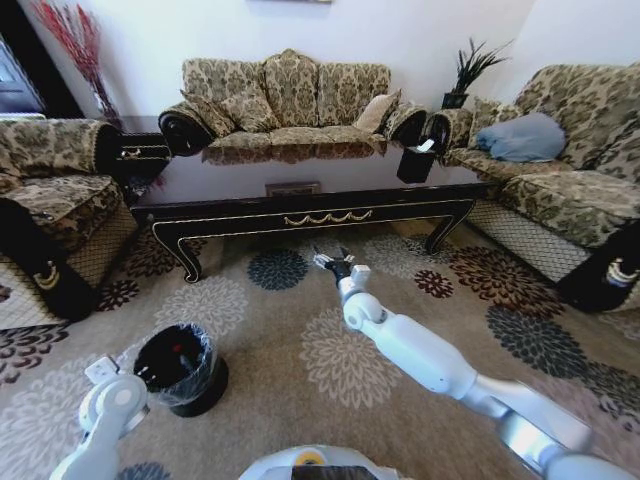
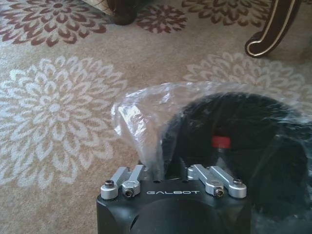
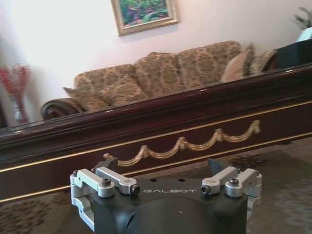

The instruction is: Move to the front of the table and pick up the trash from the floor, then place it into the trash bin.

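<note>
The long dark table with gold scroll trim stands ahead of me, in front of a sofa. My right gripper is stretched out low over the carpet just before the table's front side; it is open with nothing between its fingers. The black trash bin, lined with a clear crinkled bag, stands on the carpet at my lower left. Of the trash, a red cap shows inside the bin. My left gripper hangs right over the bin's rim, at the end of the left arm.
Patterned sofas surround the table: one behind it, one on the left, one on the right. A small black box sits on the table's right end. Flowered carpet lies open between me and the table.
</note>
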Available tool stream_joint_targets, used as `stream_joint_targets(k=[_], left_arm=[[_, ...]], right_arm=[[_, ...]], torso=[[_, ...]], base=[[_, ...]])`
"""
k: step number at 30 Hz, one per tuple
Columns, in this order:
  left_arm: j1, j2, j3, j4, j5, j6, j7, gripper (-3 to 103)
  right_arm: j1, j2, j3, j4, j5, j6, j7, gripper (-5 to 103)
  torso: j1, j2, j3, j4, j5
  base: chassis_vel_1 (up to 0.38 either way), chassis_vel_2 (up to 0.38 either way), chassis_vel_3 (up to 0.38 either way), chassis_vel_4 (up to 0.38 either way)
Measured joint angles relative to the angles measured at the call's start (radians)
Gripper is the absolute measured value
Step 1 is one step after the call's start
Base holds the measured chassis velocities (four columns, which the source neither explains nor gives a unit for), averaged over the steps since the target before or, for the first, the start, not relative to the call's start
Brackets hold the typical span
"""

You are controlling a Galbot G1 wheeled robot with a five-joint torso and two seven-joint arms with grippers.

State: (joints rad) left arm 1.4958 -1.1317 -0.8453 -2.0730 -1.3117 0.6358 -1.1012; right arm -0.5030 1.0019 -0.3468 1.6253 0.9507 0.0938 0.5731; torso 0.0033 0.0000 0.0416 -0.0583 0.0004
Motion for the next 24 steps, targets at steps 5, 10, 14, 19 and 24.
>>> stream_joint_targets(k=[5,10,14,19,24], left_arm=[[0.060,-0.004,-0.033,-0.110,0.001,0.009,-0.030,53],[0.136,0.008,-0.115,-0.278,0.000,0.050,-0.035,74],[0.200,0.013,-0.215,-0.331,0.205,0.009,0.214,85],[0.288,-0.014,-0.336,-0.320,0.484,-0.276,0.674,98],[0.342,-0.109,-0.386,-0.311,0.662,-0.507,0.952,100]], right_arm=[[-0.029,-0.033,0.082,0.076,0.026,-0.045,0.026,100],[-0.064,-0.080,0.171,0.113,0.046,-0.043,-0.008,100],[-0.109,-0.119,0.254,0.136,0.045,-0.026,-0.048,100],[-0.200,-0.180,0.367,0.180,0.018,-0.003,-0.091,100],[-0.315,-0.254,0.456,0.211,-0.060,0.044,-0.208,100]], torso=[[0.000,0.000,0.000,0.0008,-0.0004],[0.000,0.000,0.000,0.0006,0.0000],[0.000,0.000,0.000,0.0005,-0.0001],[0.000,0.000,0.000,0.0007,0.0001],[0.000,0.000,0.000,0.0001,-0.0005]], base=[[0.000,0.000,0.000,0.000],[0.000,0.000,0.000,0.000],[0.000,0.000,0.000,0.000],[0.000,0.000,0.000,0.000],[0.000,0.000,0.000,0.000]])
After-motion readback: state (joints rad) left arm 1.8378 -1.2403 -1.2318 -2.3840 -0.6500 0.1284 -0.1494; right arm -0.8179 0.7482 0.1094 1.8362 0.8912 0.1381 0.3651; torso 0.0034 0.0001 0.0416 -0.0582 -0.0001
